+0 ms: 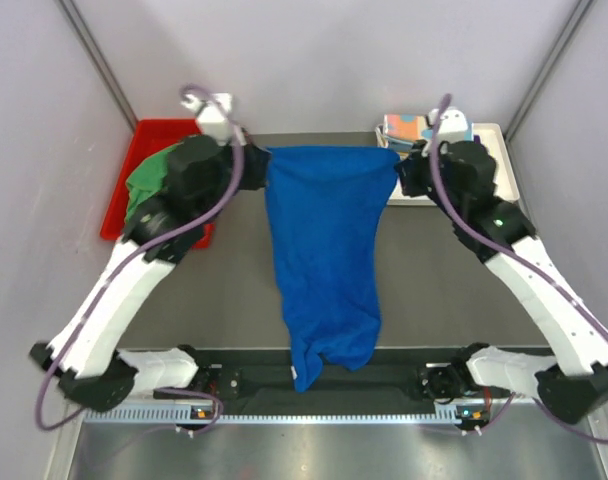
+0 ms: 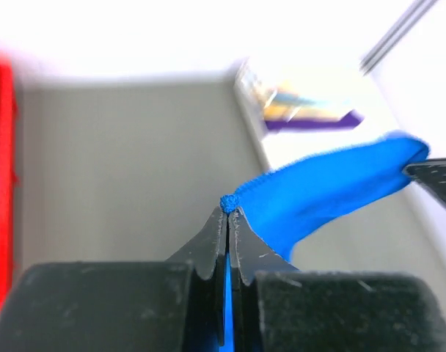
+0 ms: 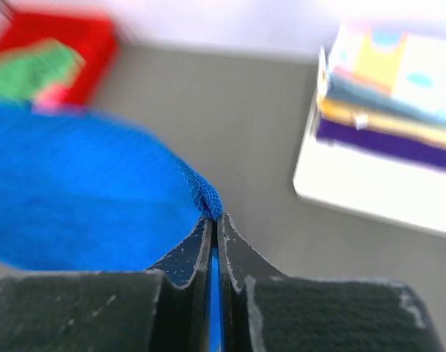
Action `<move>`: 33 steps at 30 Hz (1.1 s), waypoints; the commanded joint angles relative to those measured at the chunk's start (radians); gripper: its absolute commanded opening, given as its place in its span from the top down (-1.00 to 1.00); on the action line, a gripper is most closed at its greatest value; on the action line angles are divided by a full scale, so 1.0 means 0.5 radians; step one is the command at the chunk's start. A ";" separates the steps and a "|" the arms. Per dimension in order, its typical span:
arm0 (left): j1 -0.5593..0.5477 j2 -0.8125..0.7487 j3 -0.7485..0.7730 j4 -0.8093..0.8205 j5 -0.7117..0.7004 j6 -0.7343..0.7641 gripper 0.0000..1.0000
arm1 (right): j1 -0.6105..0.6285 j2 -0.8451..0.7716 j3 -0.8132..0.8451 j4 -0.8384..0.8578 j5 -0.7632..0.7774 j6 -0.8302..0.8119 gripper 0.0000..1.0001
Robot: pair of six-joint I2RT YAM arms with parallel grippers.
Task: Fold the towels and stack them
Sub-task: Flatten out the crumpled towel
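Note:
A royal blue towel [image 1: 327, 250] hangs stretched between my two grippers above the table, its lower end trailing down to the arm bases. My left gripper [image 1: 256, 165] is shut on its left top corner [image 2: 229, 203], cloth showing between the closed jaws. My right gripper [image 1: 402, 172] is shut on the right top corner [image 3: 210, 202]. A green towel [image 1: 149, 172] lies in the red bin [image 1: 119, 215]. Several folded towels [image 3: 388, 103] are stacked on the white tray [image 1: 494, 150]; the top one is orange-pink with teal dots.
The grey table top [image 1: 234, 290] lies between the red bin at the back left and the white tray at the back right. Pale walls enclose the space on three sides. The arm bases and a metal rail [image 1: 314, 410] run along the near edge.

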 commanded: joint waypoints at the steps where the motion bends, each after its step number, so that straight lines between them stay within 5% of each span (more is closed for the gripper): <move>1: -0.005 -0.222 0.087 -0.050 0.090 0.108 1.00 | 0.079 -0.253 0.216 -0.120 0.037 -0.078 0.99; 11: -0.002 -0.582 0.455 -0.130 0.633 0.243 1.00 | 0.177 -0.600 0.722 -0.307 -0.224 -0.054 1.00; 15: -0.002 -0.606 0.529 -0.139 0.649 0.231 1.00 | 0.177 -0.591 0.845 -0.347 -0.325 -0.020 1.00; 33: -0.002 -0.376 0.593 0.094 -0.143 0.311 1.00 | 0.177 -0.330 0.867 -0.145 -0.105 -0.176 1.00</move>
